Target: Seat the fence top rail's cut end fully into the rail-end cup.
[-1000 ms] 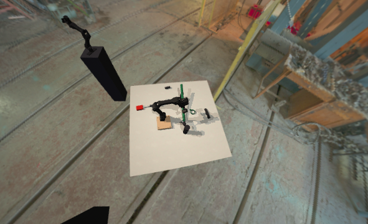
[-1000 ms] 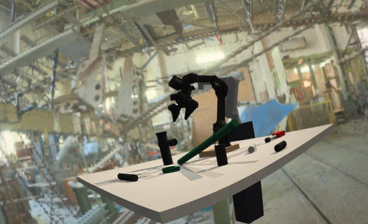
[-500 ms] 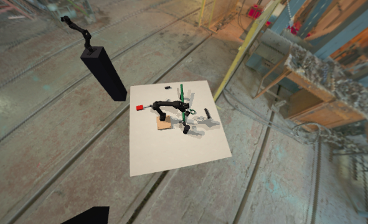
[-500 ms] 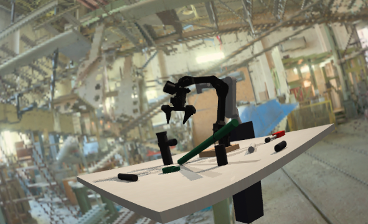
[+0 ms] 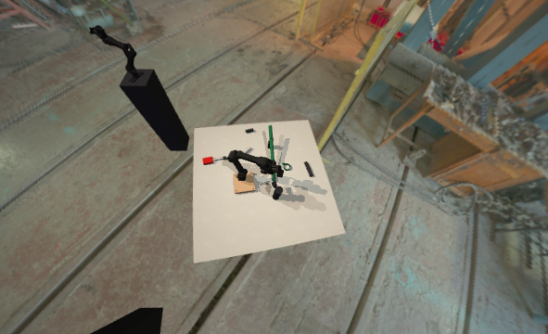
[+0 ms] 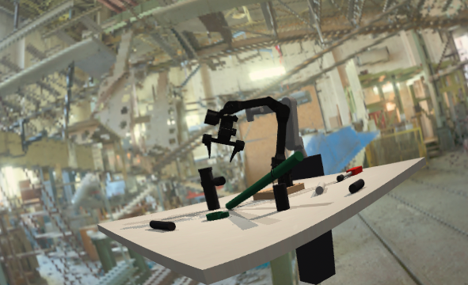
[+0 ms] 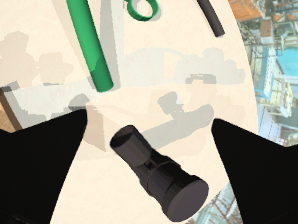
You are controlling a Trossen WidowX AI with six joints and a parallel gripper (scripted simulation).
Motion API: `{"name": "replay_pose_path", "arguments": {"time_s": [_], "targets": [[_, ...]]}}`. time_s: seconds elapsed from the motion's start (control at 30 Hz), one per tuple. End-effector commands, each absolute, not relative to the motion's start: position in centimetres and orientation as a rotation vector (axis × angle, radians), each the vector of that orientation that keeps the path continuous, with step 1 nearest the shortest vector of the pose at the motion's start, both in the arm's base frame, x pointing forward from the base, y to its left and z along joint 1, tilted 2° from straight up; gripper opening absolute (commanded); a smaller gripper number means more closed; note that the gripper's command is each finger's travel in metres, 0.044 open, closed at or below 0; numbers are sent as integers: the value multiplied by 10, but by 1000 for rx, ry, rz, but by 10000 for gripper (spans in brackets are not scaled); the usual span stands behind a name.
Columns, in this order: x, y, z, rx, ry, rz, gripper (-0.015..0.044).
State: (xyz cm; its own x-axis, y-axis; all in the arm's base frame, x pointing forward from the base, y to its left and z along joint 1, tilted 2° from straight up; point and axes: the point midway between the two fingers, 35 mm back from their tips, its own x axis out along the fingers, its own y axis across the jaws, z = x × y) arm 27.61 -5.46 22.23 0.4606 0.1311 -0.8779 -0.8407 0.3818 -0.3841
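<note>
From left to right in the exterior view, a dark rod (image 5: 309,169) (image 6: 162,226) (image 7: 212,17) is seen lying on the table (image 5: 218,227) (image 6: 202,253) (image 7: 25,20). The big post (image 5: 277,193) (image 6: 211,194) (image 7: 185,197) is stood upright, with the end cup (image 5: 274,184) (image 6: 219,181) (image 7: 131,144) held out from its upper part. Above them the gripper (image 5: 278,171) (image 6: 220,159) (image 7: 152,120) is hung pointing down, its fingers spread nearly as wide as they go, with nothing gripped and the rail left untouched. Near the post's foot a green ring (image 5: 291,167) (image 6: 218,215) (image 7: 144,18) is laid flat. The green rail (image 5: 271,134) (image 6: 263,180) (image 7: 90,45) is tilted, its low end set down near the ring, below and apart from the cup; its raised part is carried over the short post (image 6: 282,197). Farther right, a pale cylinder (image 6: 319,189), a red-handled tool (image 5: 208,160) (image 6: 354,171) and a short black cylinder (image 5: 249,130) (image 6: 356,186) are seen on the table.
</note>
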Motion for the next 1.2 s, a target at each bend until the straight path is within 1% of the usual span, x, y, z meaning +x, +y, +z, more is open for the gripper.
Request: {"name": "replay_pose_path", "arguments": {"time_s": [0.0,0.1,0.73,0.83,1.03,1.17], "targets": [[254,-105,211,-1470,633,1013,440],[253,-107,211,-1553,590,1055,440],[253,-107,211,-1553,590,1055,440],[254,-107,201,-1553,590,1055,440],[254,-106,159,-1553,590,1055,440],[254,-106,158,-1553,590,1055,440]]}}
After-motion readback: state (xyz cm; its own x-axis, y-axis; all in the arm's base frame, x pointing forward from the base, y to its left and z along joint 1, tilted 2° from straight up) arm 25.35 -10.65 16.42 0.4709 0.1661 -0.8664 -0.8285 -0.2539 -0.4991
